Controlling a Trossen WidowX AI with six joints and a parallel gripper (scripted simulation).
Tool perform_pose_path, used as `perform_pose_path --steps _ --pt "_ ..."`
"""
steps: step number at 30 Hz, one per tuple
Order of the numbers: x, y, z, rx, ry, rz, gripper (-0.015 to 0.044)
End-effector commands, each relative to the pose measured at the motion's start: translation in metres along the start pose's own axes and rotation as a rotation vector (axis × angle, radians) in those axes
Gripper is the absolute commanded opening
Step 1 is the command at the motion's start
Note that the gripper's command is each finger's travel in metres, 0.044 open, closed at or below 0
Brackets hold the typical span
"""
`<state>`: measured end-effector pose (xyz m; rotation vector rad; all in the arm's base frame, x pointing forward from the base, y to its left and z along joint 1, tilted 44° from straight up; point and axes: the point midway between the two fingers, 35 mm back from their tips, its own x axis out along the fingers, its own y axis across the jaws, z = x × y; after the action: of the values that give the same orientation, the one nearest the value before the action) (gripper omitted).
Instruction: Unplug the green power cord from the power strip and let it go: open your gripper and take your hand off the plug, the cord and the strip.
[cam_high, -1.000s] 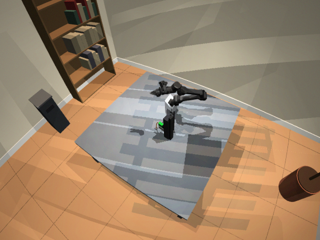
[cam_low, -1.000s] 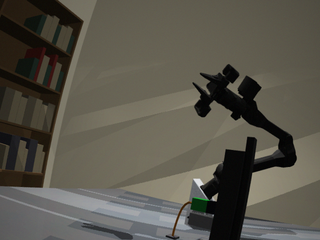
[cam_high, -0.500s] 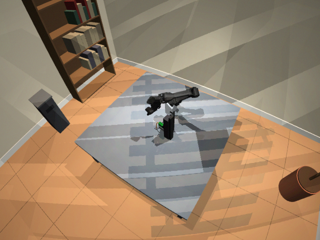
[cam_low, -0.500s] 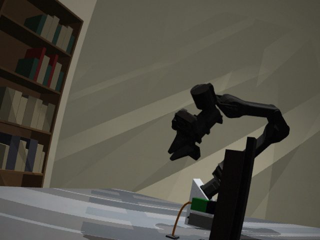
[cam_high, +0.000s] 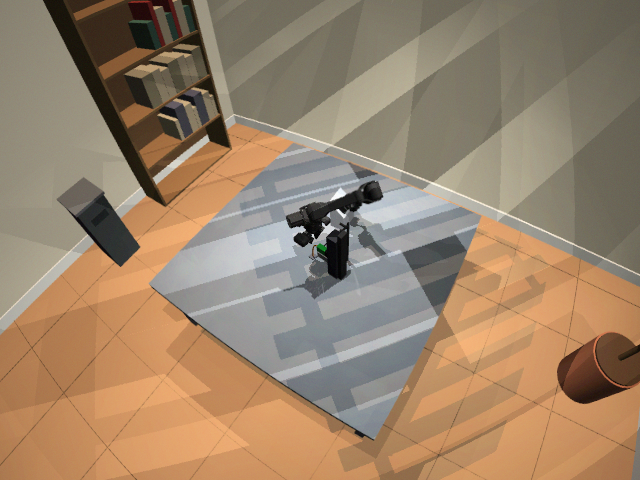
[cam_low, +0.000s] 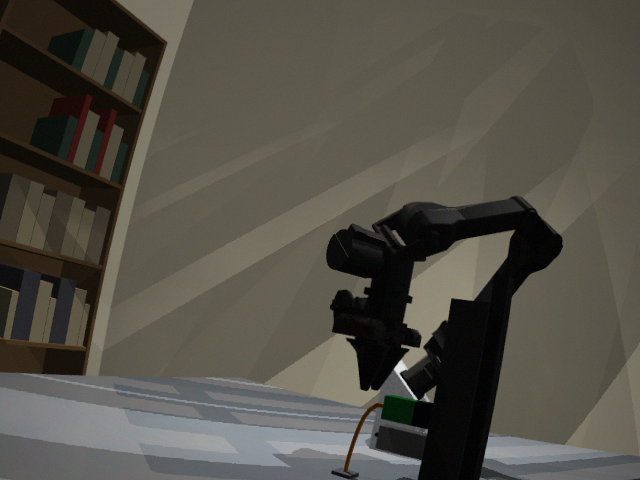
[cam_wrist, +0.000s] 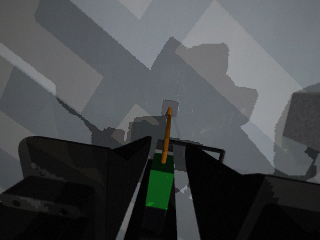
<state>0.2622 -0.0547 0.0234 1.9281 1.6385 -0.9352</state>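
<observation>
The green plug lies beside a tall black post that looks like the power strip, and meets a black part at its rear. Whether it is seated cannot be made out. The orange cord curves from the plug down to a small plate on the table. My gripper points down, partly open and empty, its tips a little above the plug in the exterior view. In the wrist view the plug shows between and beyond the fingers.
A tall black post, the power strip, stands right beside the plug. A pale slanted panel rises behind the plug. A bookshelf and a dark bin stand off the table.
</observation>
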Motion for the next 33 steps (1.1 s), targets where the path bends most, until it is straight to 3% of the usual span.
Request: perform_pose_path --steps 1,33 --pt "0.001 0.001 -0.001 -0.003 0.016 -0.011 0.0160" --pt "0.000 0.001 -0.044 -0.003 0.018 -0.011 0.0160"
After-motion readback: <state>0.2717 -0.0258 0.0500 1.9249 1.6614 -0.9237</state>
